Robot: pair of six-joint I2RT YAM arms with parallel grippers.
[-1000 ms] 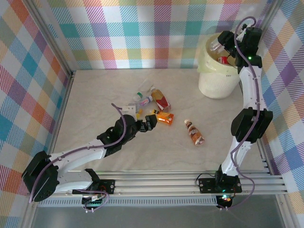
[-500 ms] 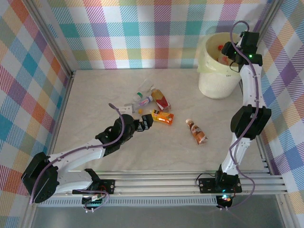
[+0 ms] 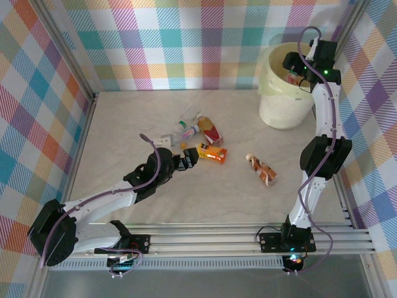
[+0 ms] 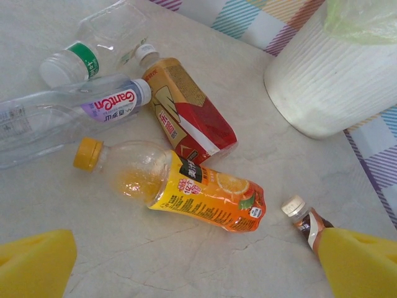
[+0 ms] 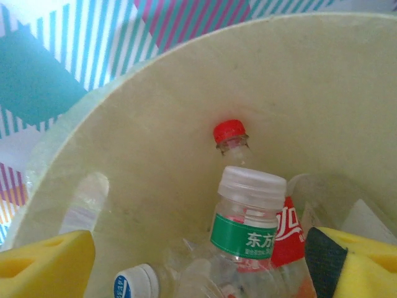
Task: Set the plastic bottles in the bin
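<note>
The bin stands at the far right of the table, and my right gripper hangs open over its mouth. In the right wrist view the yellow pads stand wide apart above a clear green-label bottle, which lies loose among other plastic bottles, one red-capped. My left gripper is open, well above the table just short of an orange-label bottle. Behind that lie a red-label bottle and two clear ones. A brown bottle lies apart to the right.
The bin's white ribbed wall rises at the top right of the left wrist view. Plaid curtain walls close in the table on three sides. An aluminium rail runs along the near edge.
My right gripper has opened over the bin and the clear bottle it held now lies inside. The brown bottle has shifted slightly right. My left gripper drew back a little.
</note>
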